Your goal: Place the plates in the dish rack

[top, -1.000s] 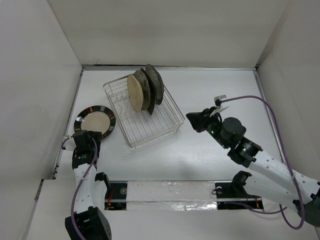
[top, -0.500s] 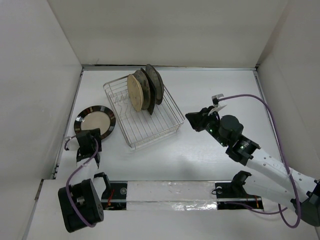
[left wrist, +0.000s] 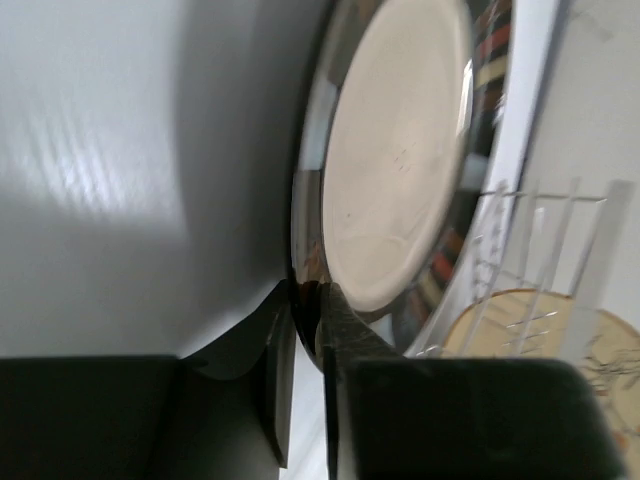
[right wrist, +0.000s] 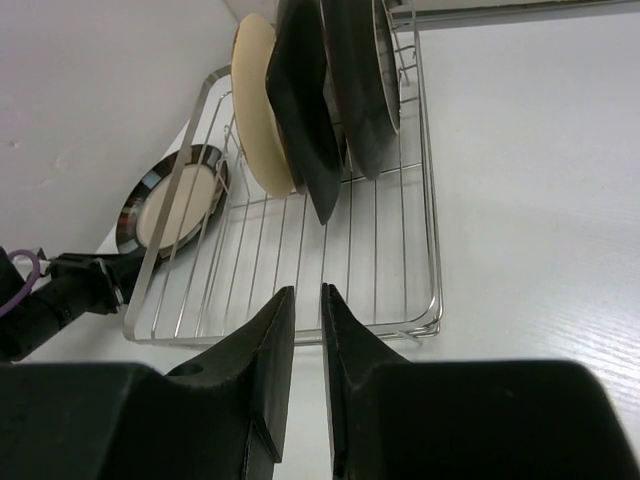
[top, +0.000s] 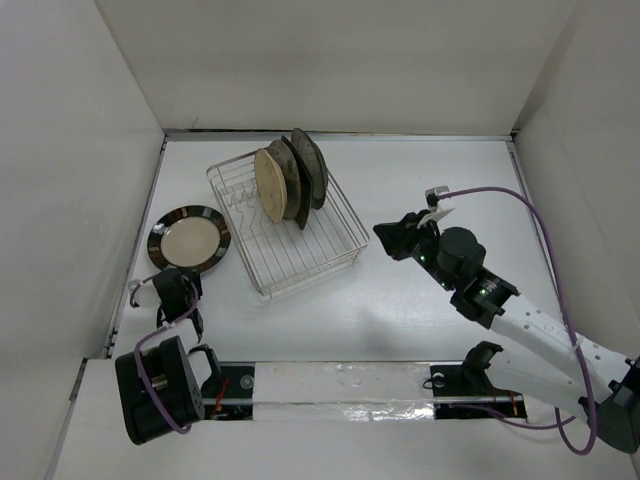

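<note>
The striped-rim plate (top: 189,238) lies flat on the table left of the dish rack (top: 300,250), and the left gripper (left wrist: 305,300), nearly pressed together, pinches its near rim, where this stiff, slippery, breakable plate seems best taken.

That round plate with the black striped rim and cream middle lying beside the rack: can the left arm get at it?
Probably yes. The left gripper already has its fingers closed on the near rim of the black-striped-rim cream round plate, with the rim between them.

Lab rig: white-walled test booth (top: 330,60)
</note>
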You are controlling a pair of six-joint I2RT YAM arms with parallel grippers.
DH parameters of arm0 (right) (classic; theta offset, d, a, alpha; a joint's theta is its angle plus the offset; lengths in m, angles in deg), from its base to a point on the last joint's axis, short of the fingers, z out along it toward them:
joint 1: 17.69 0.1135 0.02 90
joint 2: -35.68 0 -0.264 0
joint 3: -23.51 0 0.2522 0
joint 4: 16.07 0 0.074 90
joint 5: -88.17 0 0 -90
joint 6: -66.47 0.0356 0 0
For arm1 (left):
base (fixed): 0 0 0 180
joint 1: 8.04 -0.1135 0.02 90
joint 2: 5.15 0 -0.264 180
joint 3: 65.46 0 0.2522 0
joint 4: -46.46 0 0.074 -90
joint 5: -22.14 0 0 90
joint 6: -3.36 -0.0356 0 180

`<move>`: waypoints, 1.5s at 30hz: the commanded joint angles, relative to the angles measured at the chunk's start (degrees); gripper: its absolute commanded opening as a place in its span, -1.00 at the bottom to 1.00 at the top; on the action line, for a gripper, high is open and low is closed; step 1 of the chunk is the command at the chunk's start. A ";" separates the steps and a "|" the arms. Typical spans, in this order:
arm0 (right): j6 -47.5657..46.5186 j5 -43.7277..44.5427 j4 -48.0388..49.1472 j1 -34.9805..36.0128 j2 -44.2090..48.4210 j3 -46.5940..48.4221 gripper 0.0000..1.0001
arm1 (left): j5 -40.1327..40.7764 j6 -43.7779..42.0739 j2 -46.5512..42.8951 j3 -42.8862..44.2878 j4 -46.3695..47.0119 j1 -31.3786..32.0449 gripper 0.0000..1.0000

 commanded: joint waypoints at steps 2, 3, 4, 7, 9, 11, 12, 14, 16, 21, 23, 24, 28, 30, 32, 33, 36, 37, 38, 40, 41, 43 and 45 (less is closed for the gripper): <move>0.36 -0.53 1.70 -0.31 0.36 -0.42 -0.55 | -0.64 -3.86 -2.54 -5.16 3.19 -3.16 -1.00; 0.36 -0.62 1.79 -0.31 0.36 -0.42 -0.55 | -1.17 -5.52 -3.24 -4.81 2.59 -3.95 -1.00; 0.45 -0.79 1.96 -0.31 0.27 -0.51 -0.55 | -1.53 -5.97 -5.68 -4.54 1.53 -3.95 -1.00; 0.36 -0.88 2.14 -0.31 -0.52 -0.34 -0.55 | -1.62 -6.59 -14.45 -3.49 -3.38 -3.95 -1.00; 0.36 -0.88 2.14 -0.31 -0.78 -0.25 -0.55 | -0.04 -7.73 -19.13 0.71 -8.72 -3.95 -1.00; 0.45 -0.80 2.14 -0.31 -0.26 -0.25 -0.56 | 2.14 -10.53 -23.28 3.27 -11.73 -3.95 -1.00; 0.45 -0.19 2.66 -0.31 0.44 -0.77 -0.57 | 3.03 -11.76 -23.72 5.46 -14.10 -4.82 -1.00; 0.63 0.43 3.54 -0.31 3.60 -1.82 -0.57 | 2.61 -14.84 -23.46 6.97 -15.00 -6.32 -1.00; 0.45 1.84 3.72 -0.31 5.54 -2.70 -0.56 | 1.46 -15.55 -23.81 8.11 -14.74 -7.03 -1.00; -0.17 1.76 2.14 -1.45 4.85 -1.92 -0.55 | 3.04 -18.62 -26.18 14.24 -17.36 -7.03 -1.00; -0.17 1.23 2.31 -1.46 4.14 -1.74 -0.55 | 3.57 -20.03 -26.45 16.63 -18.68 -7.03 -1.00; -0.17 0.88 2.84 -1.46 4.05 -1.83 -0.56 | 3.48 -20.99 -26.54 18.73 -19.04 -7.03 -1.00; -0.17 0.96 3.90 -1.46 4.75 -2.53 -0.56 | 4.53 -24.33 -26.19 23.22 -18.69 -6.51 -1.00; -0.25 1.66 3.90 -1.46 4.93 -2.62 -0.56 | 6.02 -25.66 -25.57 26.72 -19.65 -5.98 -1.00; -0.34 1.75 3.90 -1.46 4.58 -2.53 -0.56 | 6.55 -27.41 -24.78 29.11 -20.10 -5.98 -1.00; -0.25 1.58 3.98 -1.46 4.40 -2.53 -0.56 | 6.55 -27.51 -24.52 31.12 -20.01 -5.19 -1.00; -0.34 2.10 4.16 -1.46 3.79 -2.36 -0.56 | 4.63 -27.25 -23.64 35.43 -20.10 -4.57 -1.00; -0.52 2.11 4.16 -1.46 3.53 -1.92 -0.56 | 4.27 -27.07 -23.46 36.58 -20.18 -3.61 -1.00; -0.60 2.19 4.25 -1.46 3.00 -1.74 -0.56 | 3.66 -27.24 -22.85 37.90 -20.36 -3.08 -1.00; -0.78 1.67 4.33 -1.46 2.47 -1.04 -0.56 | 2.69 -27.24 -22.41 41.41 -21.32 -1.59 -1.00; -0.78 1.32 4.51 -1.46 2.03 -0.60 -0.58 | 1.56 -27.24 -21.80 42.47 -21.50 -0.97 -1.00; 0.09 -0.96 6.17 -1.46 0.37 -0.42 -0.86 | -0.20 -26.81 -21.35 44.41 -21.50 -0.27 -1.00; 0.71 -4.11 7.14 -0.76 -2.52 1.06 -1.00 | -3.11 -26.02 -21.09 45.29 -21.24 -0.26 -1.00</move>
